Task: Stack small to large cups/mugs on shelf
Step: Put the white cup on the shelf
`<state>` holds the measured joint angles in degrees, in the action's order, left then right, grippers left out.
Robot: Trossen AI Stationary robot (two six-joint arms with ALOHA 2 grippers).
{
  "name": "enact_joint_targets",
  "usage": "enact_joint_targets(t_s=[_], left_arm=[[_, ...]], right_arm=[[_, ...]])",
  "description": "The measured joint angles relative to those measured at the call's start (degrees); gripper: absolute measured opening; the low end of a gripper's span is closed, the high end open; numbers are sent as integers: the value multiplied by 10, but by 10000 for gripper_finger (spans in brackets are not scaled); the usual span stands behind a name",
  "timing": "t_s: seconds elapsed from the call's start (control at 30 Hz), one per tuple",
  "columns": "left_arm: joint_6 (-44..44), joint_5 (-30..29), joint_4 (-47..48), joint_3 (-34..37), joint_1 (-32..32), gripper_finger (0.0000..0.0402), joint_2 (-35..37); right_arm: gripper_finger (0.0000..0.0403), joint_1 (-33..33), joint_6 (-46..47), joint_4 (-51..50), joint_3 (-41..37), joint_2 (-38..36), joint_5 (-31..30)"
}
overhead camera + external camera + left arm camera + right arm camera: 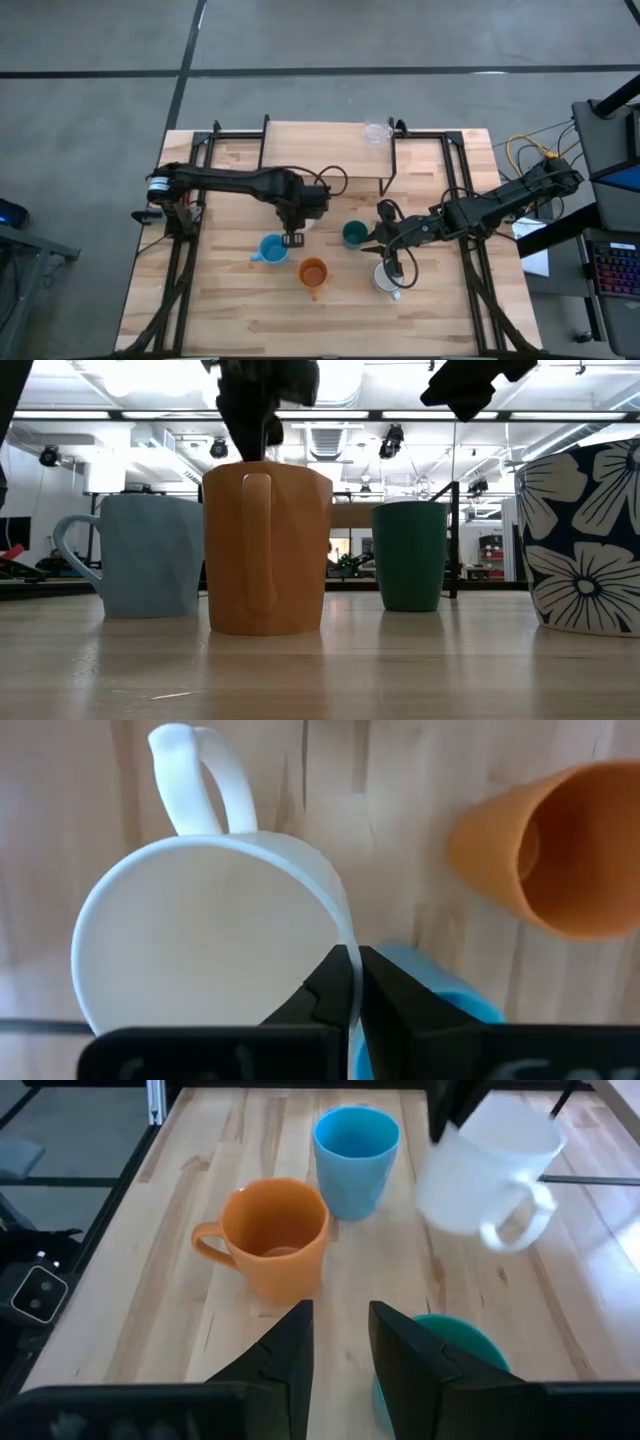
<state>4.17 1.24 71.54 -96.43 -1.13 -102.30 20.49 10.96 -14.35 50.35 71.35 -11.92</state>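
Left gripper (352,982) above mid-tabletop, jaws pinched tight on the thin rim of a smooth, glossy white mug (215,935) with a looped handle, lifted clear of the pale plank tabletop (230,320). Below it a faceted light blue mug (356,1158), at its 4 o'clock a faceted matte orange mug (273,1238); dark green cup (354,234) at 3 o'clock beside the right gripper (340,1342), jaws narrowly parted, holding nothing. Flower-patterned mug (588,540) at 5 o'clock; light-wood shelf (320,150) at 12 o'clock, tiny clear glass (375,131) on it.
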Motion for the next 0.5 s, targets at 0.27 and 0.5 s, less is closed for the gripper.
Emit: enact_joint_targets(t_s=[0.27, 0.5], left_arm=[[-1, -48, 128, -98, 0, 0, 0], [-30, -95, 183, -183, 5, 0, 0]], right_arm=[[93, 0, 0, 0, 0, 0, -1], [93, 0, 0, 1, 0, 0, -1]])
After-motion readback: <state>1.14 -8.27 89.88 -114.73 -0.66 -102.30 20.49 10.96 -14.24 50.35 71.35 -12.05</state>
